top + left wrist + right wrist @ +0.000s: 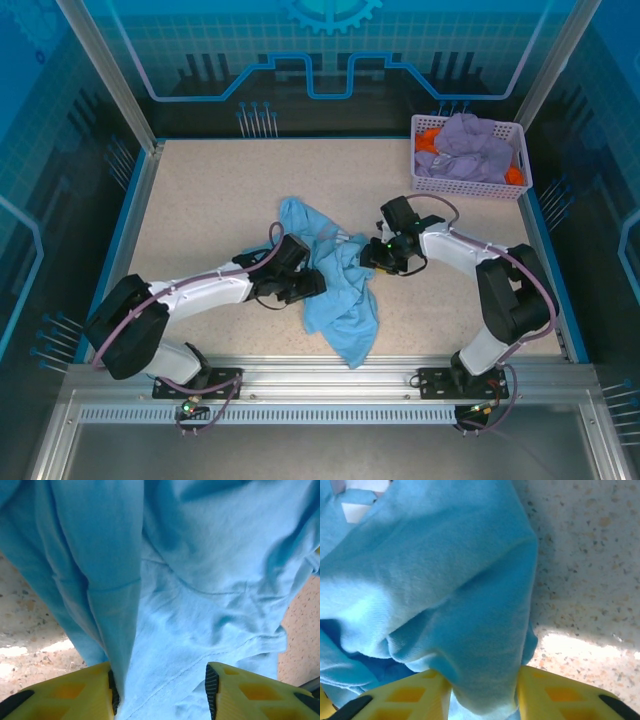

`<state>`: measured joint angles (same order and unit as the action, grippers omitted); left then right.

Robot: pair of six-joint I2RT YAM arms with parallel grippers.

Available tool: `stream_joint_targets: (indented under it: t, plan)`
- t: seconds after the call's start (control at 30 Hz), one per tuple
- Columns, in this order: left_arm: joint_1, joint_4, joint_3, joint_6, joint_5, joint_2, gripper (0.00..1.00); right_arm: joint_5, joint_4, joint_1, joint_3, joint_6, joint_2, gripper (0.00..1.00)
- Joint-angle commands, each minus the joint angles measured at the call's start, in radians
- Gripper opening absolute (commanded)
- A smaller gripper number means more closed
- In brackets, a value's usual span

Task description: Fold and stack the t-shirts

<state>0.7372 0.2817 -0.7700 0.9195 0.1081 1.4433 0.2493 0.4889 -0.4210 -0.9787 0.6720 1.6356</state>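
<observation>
- Left arm point(200, 290), bolted closest to the camera on the near edge, reaches in toward the middle of the counter point(210, 200).
- left gripper point(305, 285) is right up against the light blue t-shirt point(340, 290). On its wrist cam the yellow fingers point(75, 695) sit either side of the cloth, but honestly can't tell if it's pinching or loose.
- blue t-shirt lies crumpled mid-counter between both grippers, with one end trailing toward the near edge.
- right gripper point(372, 255) is on the shirt's right side, clamped on a bunched fold of it.
- far right corner: lavender mesh basket point(465, 190) holding a purple t-shirt point(470, 145) and an orange t-shirt point(430, 137), well apart from the blue one.
</observation>
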Motion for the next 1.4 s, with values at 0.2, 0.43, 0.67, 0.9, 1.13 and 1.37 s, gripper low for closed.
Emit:
stream_joint_targets:
  t: [0.2, 0.43, 0.67, 0.9, 1.13, 1.37]
  plan:
    - [0.016, 0.030, 0.034, 0.002, -0.042, -0.021, 0.14, 0.030, -0.042, -0.010, 0.003, -0.017, 0.042, 0.17]
    - [0.013, 0.032, 0.013, -0.026, -0.045, -0.090, 0.00, -0.007, -0.026, -0.010, 0.011, -0.032, -0.056, 0.03]
    - [-0.082, 0.040, -0.121, -0.077, 0.004, -0.227, 0.00, -0.099, 0.092, 0.011, -0.105, -0.073, -0.249, 0.02]
    - [-0.301, 0.058, -0.462, -0.062, 0.112, -0.134, 0.00, -0.072, 0.154, 0.145, -0.408, -0.093, -0.175, 0.06]
    - [-0.458, 0.114, -1.055, -0.049, 0.234, 0.194, 0.00, 0.066, 0.193, 0.278, -0.926, -0.052, 0.149, 0.09]
    - [-0.490, 0.187, -1.454, -0.186, 0.419, 0.269, 0.00, 0.165, 0.229, 0.250, -1.170, -0.084, 0.191, 0.18]
